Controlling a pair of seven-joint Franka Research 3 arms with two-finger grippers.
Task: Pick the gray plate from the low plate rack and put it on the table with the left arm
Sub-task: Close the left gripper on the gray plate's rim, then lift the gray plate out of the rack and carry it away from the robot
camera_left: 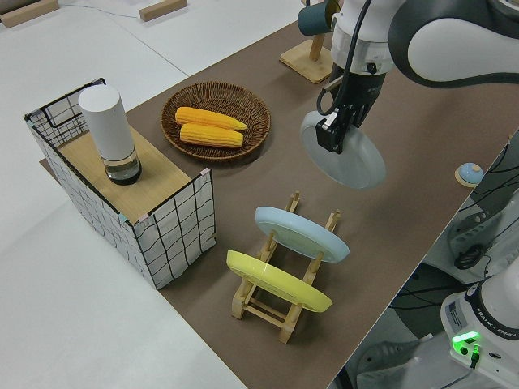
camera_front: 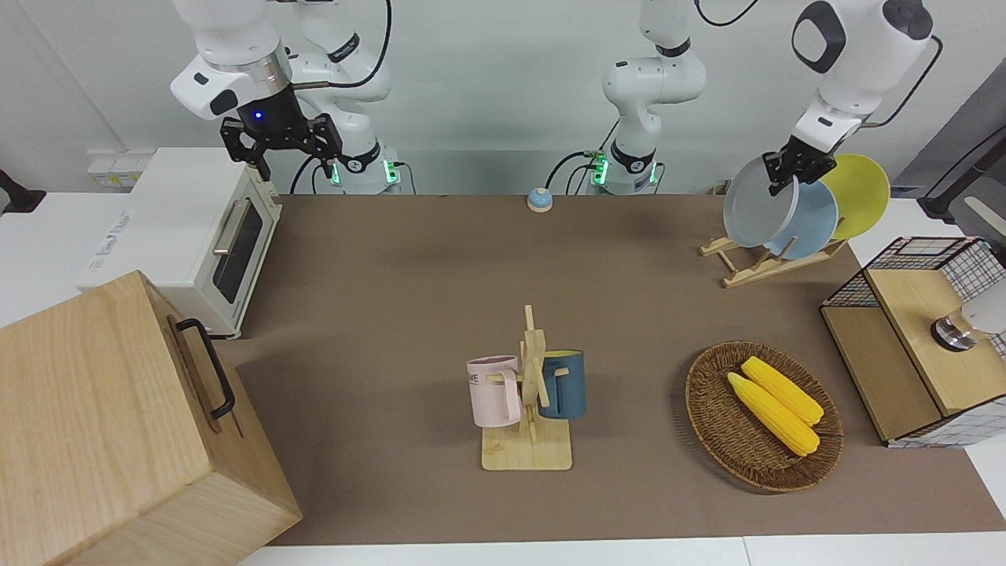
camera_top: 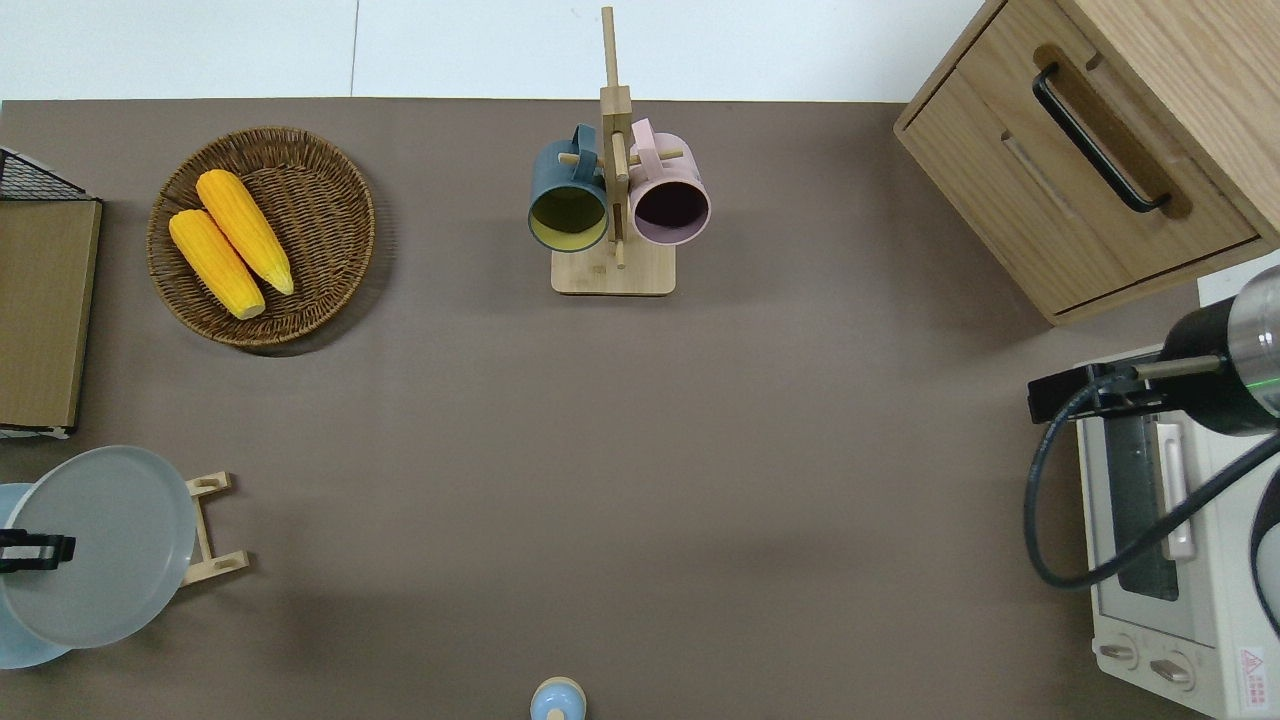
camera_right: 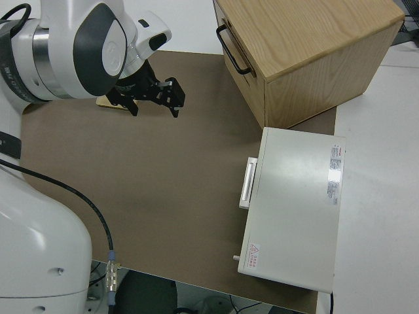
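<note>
Sky-blue plate (camera_top: 20,655) mostly under gray plate (camera_top: 100,545)

gray plate (camera_left: 345,154) in left hand (camera_left: 334,134) over low plate rack (camera_left: 280,304), two plates (camera_left: 302,233) in rack

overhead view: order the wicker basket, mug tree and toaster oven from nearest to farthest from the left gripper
1. Wicker basket, at the left arm's end of the table, like the left gripper holding the gray plate.
2. Mug tree, mid-table.
3. Toaster oven, at the right arm's end.
</note>
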